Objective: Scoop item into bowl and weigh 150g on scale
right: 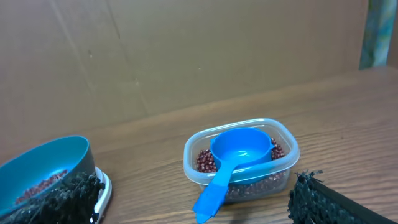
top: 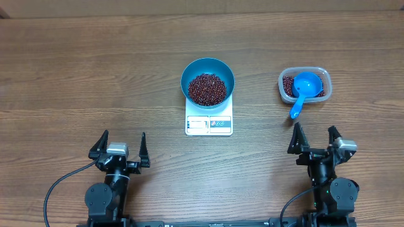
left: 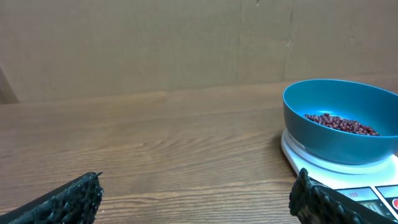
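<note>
Wood-grain desk [top: 76, 75] carries the white scale [top: 209, 124] at its middle, the teal bowl [top: 207, 64] centred on it so its beans [top: 207, 89] can be weighed. Well apart to the right, a clear tub [top: 324, 78] keeps the blue scoop [top: 304, 85], handle overhanging toward the right arm [top: 332, 186], probably for easy pickup. Both arms' jaws stand wide and empty.

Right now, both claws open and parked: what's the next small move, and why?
Probably reach the right claw forward to the scoop, whose handle juts over the rim of the tub towards it. The bowl on the scale already holds beans, but the display is unreadable, so more may be needed.
</note>
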`<state>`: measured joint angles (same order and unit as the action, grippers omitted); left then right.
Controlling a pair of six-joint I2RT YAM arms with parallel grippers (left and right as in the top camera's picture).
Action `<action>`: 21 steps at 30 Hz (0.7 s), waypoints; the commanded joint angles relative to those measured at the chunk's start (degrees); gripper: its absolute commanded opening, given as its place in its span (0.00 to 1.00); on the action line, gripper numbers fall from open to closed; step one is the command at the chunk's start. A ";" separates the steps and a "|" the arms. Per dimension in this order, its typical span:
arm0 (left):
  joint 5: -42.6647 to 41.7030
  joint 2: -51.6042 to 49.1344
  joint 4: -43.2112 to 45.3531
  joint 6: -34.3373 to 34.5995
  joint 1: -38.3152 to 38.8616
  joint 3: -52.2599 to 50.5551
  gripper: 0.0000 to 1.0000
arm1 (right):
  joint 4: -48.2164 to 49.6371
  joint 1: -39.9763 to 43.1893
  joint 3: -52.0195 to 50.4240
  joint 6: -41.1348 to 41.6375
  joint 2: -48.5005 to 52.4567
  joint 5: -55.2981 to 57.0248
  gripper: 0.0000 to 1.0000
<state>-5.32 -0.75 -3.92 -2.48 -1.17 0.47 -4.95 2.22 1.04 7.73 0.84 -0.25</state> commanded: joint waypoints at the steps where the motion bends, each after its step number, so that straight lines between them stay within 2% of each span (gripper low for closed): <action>1: 0.39 0.50 -0.17 0.76 -0.37 -0.20 1.00 | 0.39 0.15 -0.66 -6.38 -0.70 -2.71 1.00; 5: 0.39 0.50 -0.17 0.76 -0.37 -0.20 1.00 | 0.52 0.15 -0.66 -8.55 -0.72 -3.04 1.00; 9: 0.39 0.50 -0.17 0.76 -0.37 -0.20 1.00 | 0.81 0.15 -0.66 -14.47 -0.72 -7.19 1.00; 21: 0.39 0.50 -0.17 0.76 -0.37 -0.20 0.99 | 0.98 0.15 -0.66 -13.81 -0.72 -6.82 1.00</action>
<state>-5.32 -0.75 -3.90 -2.48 -1.17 0.47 -4.54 2.22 1.04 -6.15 0.84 -7.09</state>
